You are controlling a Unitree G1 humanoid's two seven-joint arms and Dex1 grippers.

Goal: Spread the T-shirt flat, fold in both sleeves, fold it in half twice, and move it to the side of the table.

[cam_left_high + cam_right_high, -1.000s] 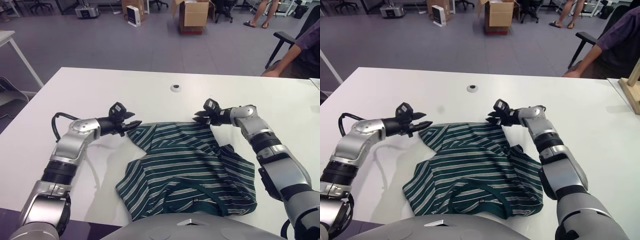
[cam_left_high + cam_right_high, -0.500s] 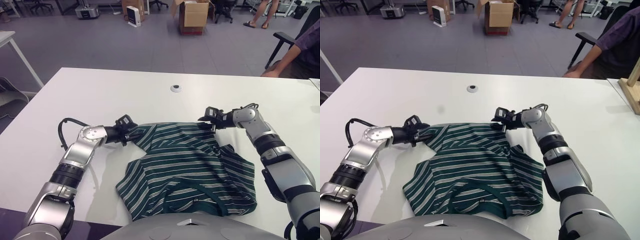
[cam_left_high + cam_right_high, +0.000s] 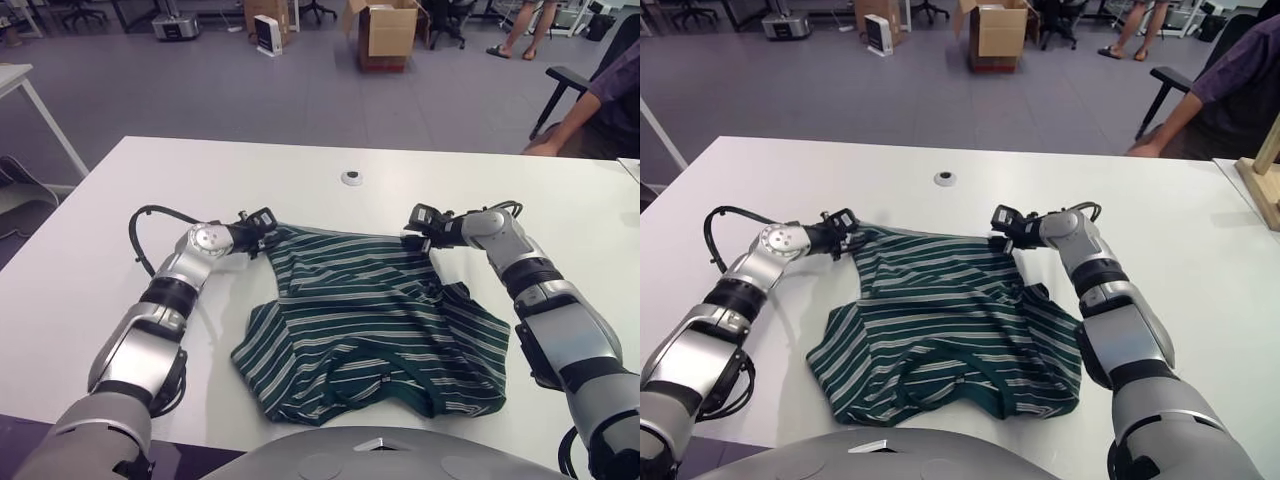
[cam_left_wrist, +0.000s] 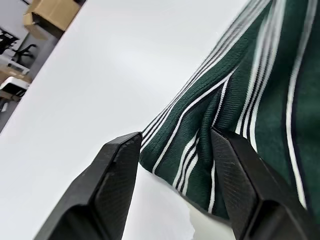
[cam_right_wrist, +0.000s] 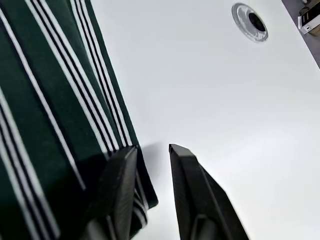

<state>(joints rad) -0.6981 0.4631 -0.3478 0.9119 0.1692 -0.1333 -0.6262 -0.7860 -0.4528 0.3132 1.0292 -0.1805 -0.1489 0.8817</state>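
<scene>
A dark green T-shirt with white stripes (image 3: 370, 320) lies rumpled on the white table (image 3: 180, 180), its collar toward the near edge. Its far edge runs nearly straight between my two grippers. My left gripper (image 3: 264, 223) is part open at the far left corner; in the left wrist view its fingers (image 4: 115, 170) straddle a bunched fold of striped hem (image 4: 200, 135). My right gripper (image 3: 413, 229) is part open at the far right corner, and in the right wrist view the hem's tip (image 5: 142, 197) sits between the narrowly spaced fingers (image 5: 187, 180).
A small round grommet (image 3: 351, 177) sits in the table beyond the shirt. A person's arm (image 3: 575, 110) rests near the far right corner. A wooden stand (image 3: 1265, 185) stands at the right edge. Bare table lies to the left, right and beyond the shirt.
Both grippers have closed in on the shirt's far corners and drawn them farther away and apart. The far edge is now straight, and the left side of the shirt has pulled in.
</scene>
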